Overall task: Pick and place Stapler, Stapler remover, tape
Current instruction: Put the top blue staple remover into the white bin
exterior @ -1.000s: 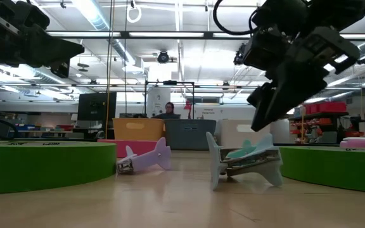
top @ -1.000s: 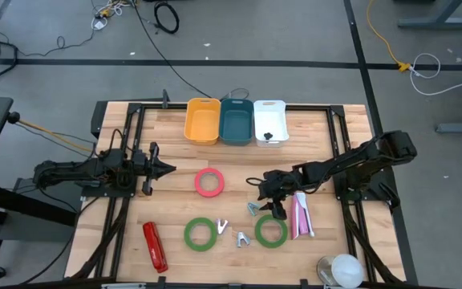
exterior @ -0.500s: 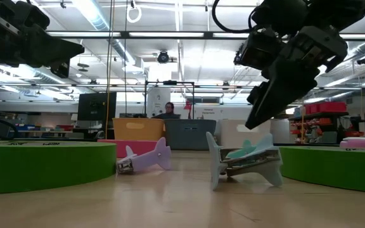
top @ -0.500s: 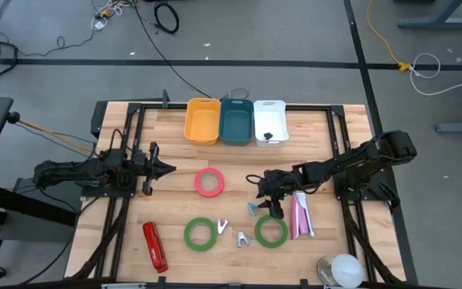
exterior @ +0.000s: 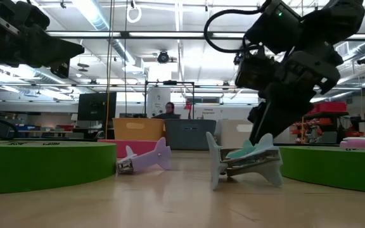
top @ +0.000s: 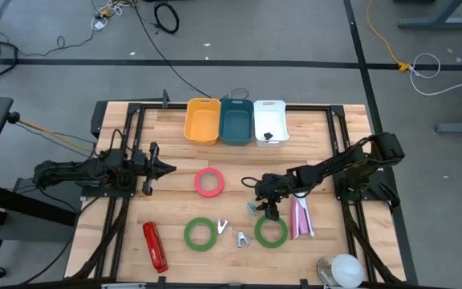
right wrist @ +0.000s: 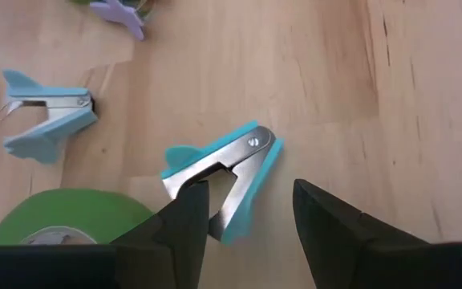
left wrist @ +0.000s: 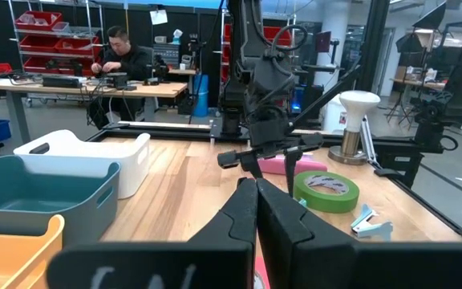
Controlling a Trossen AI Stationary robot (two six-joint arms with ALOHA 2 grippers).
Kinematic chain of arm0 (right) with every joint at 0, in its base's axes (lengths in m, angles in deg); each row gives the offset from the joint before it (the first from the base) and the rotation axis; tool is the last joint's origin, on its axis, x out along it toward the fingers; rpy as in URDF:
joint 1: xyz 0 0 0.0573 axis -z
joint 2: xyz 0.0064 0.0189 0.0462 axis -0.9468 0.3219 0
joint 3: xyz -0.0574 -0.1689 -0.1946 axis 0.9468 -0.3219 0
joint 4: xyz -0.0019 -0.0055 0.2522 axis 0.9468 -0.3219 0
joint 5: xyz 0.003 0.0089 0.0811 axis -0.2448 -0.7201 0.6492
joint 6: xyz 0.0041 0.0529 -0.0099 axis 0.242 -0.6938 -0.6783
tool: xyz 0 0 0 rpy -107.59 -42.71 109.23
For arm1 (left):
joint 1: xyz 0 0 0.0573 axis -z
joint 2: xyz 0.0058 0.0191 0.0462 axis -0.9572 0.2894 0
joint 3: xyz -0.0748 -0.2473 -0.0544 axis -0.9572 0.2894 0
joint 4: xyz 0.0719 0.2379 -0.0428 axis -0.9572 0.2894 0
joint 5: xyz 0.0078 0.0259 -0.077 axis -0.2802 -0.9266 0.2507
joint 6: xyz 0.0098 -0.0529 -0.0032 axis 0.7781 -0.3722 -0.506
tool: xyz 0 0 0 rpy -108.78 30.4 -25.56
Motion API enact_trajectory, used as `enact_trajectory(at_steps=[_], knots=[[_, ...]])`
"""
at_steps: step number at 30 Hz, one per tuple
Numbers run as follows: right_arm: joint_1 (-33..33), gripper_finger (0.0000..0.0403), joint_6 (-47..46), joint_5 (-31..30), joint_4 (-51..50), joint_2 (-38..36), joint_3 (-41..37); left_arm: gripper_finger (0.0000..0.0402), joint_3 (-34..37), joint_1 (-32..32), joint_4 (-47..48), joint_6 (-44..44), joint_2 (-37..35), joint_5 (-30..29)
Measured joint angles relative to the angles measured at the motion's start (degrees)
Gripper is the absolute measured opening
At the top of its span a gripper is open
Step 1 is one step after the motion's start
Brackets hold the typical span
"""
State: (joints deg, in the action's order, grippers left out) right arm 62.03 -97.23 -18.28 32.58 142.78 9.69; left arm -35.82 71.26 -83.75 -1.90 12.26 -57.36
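A teal staple remover [right wrist: 223, 177] lies on the table wood just left of my right gripper [top: 265, 210], which is open and slants down over it, a finger on either side of its metal jaw end. Two more staple removers [top: 222, 227] [top: 241, 238] lie between the green tape rolls [top: 200, 234] [top: 271, 231]. The pinkish-red tape [top: 209, 182] lies flat at mid-table. A red stapler [top: 155, 246] lies near the front left. My left gripper [top: 167, 168] waits shut at the left, pointing level. My right gripper comes at the teal staple remover slanting down from the table's right side. One fingertip [right wrist: 191, 197] stands right at the remover's metal jaws [right wrist: 215, 172]; whether it touches them I cannot tell. The remover lies on the table.
Orange [top: 202, 120], teal [top: 237, 120] and white [top: 269, 120] bins stand in a row at the far edge. A pink stapler [top: 299, 215] lies right of the gripper. A white domed object [top: 343, 269] sits at the front right corner. A person [left wrist: 123, 52] sits at a far desk.
My right gripper has come down toward the teal staple remover and rolled a little, its fingers staying as far apart as before. The remover has not moved.
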Motion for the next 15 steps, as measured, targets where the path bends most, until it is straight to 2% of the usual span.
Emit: enact_trajectory(at_steps=[6,15], knots=[[0.0,0.0166,-0.3,1.5,0.4,0.3,0.0,0.001,0.0,0.0,0.0,0.0,0.0,0.0],[0.0,0.0116,-1.5,1.5,0.4,0.3,0.0,0.001,0.0,0.0,0.0,0.0,0.0,0.0]])
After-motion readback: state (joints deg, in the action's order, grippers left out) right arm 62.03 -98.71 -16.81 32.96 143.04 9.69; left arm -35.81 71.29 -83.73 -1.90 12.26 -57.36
